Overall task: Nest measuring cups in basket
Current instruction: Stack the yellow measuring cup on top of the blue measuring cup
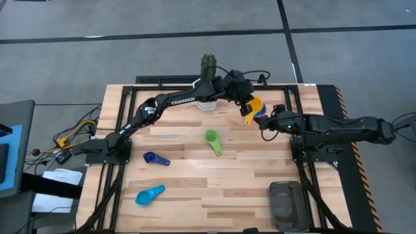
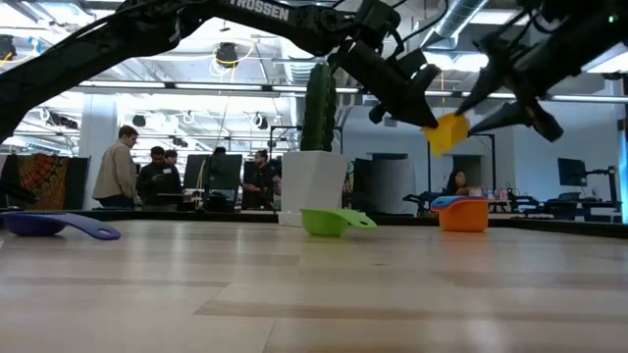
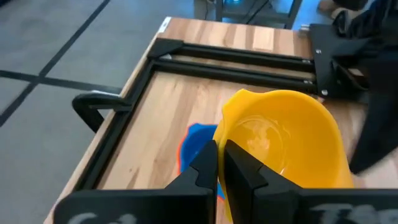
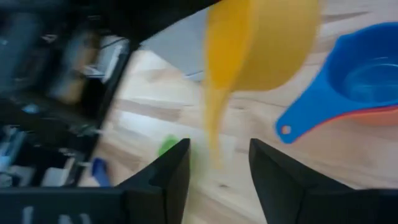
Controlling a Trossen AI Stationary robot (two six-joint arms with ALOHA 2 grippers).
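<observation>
Left hand (image 1: 249,108) pinches the yellow cup (image 1: 255,106) aloft; right hand (image 4: 214,165), spread, faces it.

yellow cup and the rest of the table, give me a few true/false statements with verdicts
1. The left gripper holds the yellow cup in the air. True.
2. The basket already holds a stack of cups. False: no cups show in it.
3. A blue cup sits nested in the orange cup on the table. True.
4. The green cup is in the right gripper. False: it lies alone mid-table; the right jaws are open and empty.
5. The dark blue cup and light blue cup lie loose on the left side. True.
</observation>
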